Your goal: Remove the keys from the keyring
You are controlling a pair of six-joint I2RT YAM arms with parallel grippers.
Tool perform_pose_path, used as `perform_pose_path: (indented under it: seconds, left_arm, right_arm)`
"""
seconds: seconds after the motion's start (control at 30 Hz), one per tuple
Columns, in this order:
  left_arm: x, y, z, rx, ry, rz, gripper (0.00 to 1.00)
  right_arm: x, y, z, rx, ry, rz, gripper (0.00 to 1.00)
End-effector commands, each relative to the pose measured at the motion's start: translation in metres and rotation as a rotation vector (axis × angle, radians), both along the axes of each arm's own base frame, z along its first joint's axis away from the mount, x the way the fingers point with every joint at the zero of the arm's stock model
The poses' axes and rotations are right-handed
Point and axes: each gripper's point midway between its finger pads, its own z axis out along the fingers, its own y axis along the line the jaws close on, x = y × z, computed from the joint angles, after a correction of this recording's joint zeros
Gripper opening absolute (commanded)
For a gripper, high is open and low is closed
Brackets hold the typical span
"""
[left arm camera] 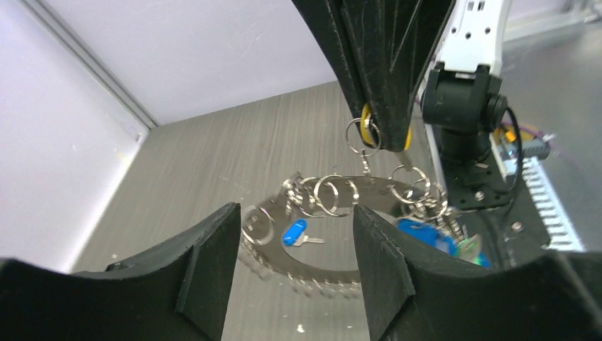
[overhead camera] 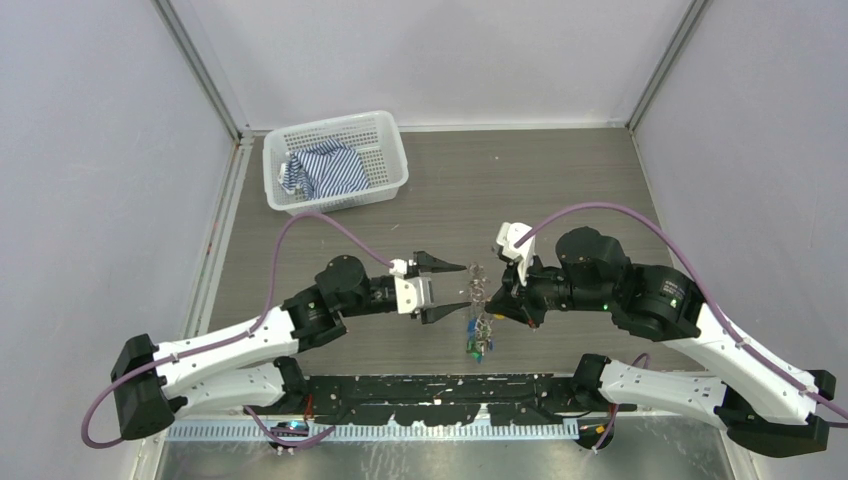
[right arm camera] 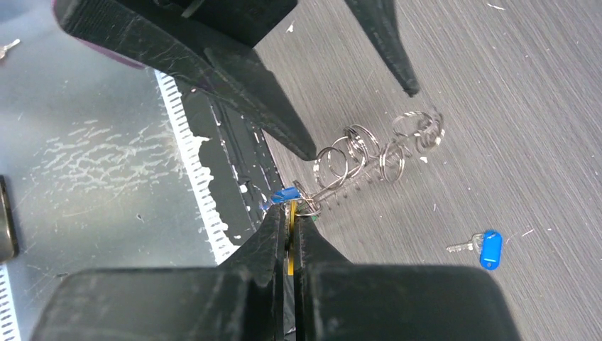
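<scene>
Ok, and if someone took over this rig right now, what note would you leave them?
Right hand: shut on a yellow tag, holding the keyring up between the arms.
Left hand: open and empty, facing the keyring from close by.
Done: one blue-tagged key lies loose on the table.
Left: a bunch of keys hangs from the keyring; they need working off one by one.
</scene>
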Motion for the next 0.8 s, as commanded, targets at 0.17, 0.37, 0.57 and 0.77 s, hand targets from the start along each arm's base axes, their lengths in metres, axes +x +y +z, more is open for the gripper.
perform_pose_path:
  seconds: [0.17,0.37,0.57,0.77]
  left_arm:
    - [-0.034,-0.023,0.015,0.114,-0.136,-0.321,0.62]
    - [-0.061,-0.027,0.014,0.127,-0.053,-0.505,0.62]
    - [-0.061,-0.040,-0.007,0.164,0.021,-0.553,0.63]
    - [-0.059,-0.050,-0.001,0.123,0.034,-0.565,0.64]
  right_arm:
    - [-0.018,-0.012,0.047,0.105,-0.117,0.103,0.01]
    - [-0.024,-0.015,0.051,0.111,-0.141,0.146,0.01]
    - [-0.027,-0.014,0.055,0.119,-0.153,0.174,0.01]
    - [-0.028,-0.012,0.053,0.114,-0.144,0.186,0.01]
